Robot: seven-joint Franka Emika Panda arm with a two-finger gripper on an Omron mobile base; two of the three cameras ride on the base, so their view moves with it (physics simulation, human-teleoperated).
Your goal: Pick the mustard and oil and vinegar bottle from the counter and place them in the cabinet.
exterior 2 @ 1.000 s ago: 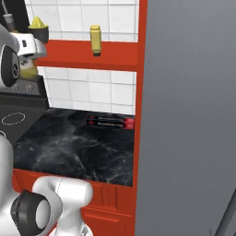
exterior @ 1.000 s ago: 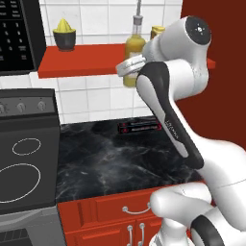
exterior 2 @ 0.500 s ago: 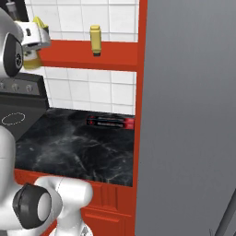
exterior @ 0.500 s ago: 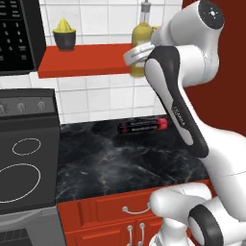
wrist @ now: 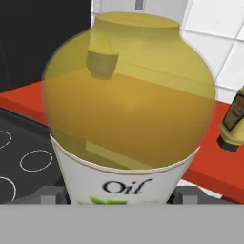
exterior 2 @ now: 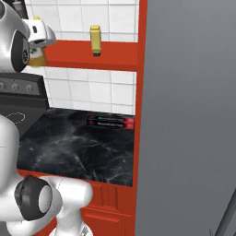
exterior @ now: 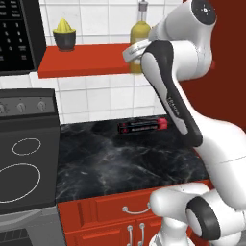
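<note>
The tool [wrist: 122,198] grips the oil bottle [exterior: 140,41] upright at the red shelf [exterior: 86,65], the mustard [exterior 2: 96,40] standing on it farther right.

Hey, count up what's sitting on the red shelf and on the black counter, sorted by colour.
Yellow: 2 (mustard, juicer)
Red and black: 1 (flat packet on the counter)
Total: 3

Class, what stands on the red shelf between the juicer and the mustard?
Nothing stands between juicer and mustard; hand view shows the oil and vinegar bottle in the gripper.
</note>
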